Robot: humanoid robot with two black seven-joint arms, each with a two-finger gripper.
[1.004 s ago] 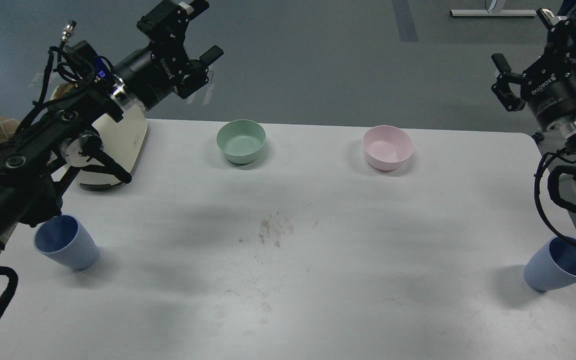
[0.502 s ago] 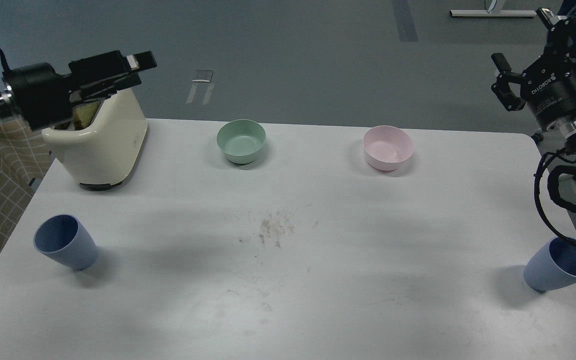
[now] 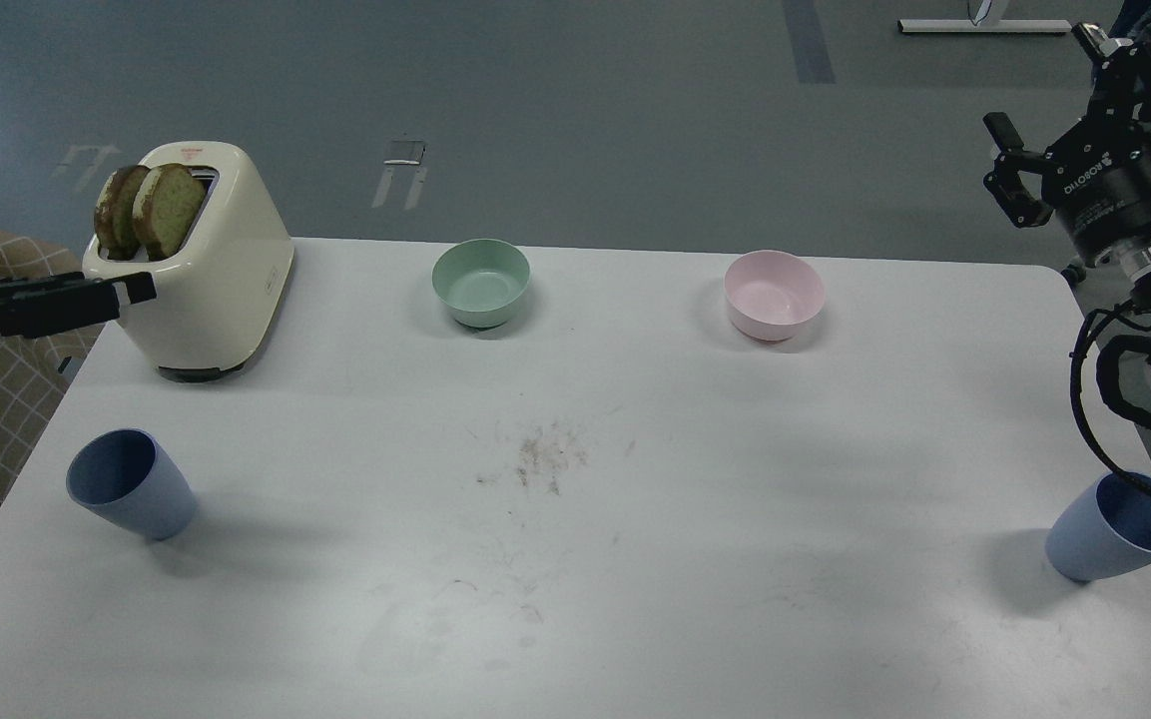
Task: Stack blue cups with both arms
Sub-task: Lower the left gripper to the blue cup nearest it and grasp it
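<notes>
Left cup: the left blue cup [image 3: 130, 483] stands on the desk [image 3: 575, 559] near its front-left corner, mouth up and free of any gripper. It seems set there so the left arm can take it without crossing over.
Right cup: the right blue cup [image 3: 1117, 527] stands at the front-right edge of the desk, well apart from its twin, with a loop of arm cable passing just over its rim. Nothing is stacked yet.
Left gripper: the left gripper [image 3: 131, 290] reaches in low from the left edge, its tip just in front of the toaster [image 3: 198, 270]. It shows side-on as one dark bar, so I cannot tell whether its fingers are apart or together. It holds nothing.
Right gripper: the right gripper [image 3: 1009, 165] hangs high beyond the desk's far-right corner, its fingers spread apart and empty, well above the right cup.
Bystanders: the green bowl [image 3: 481, 283] and the pink bowl [image 3: 774, 295] sit along the far side, clear of both cups. Two bread slices [image 3: 148, 210] stand in the toaster's slots.
Change: half a second ago the left gripper was higher, level with the toaster's top and covering the bread; now it is lower and pulled leftward, likely on its way down to the left cup. The right gripper has barely shifted. Both cups and both bowls are where they were.
</notes>
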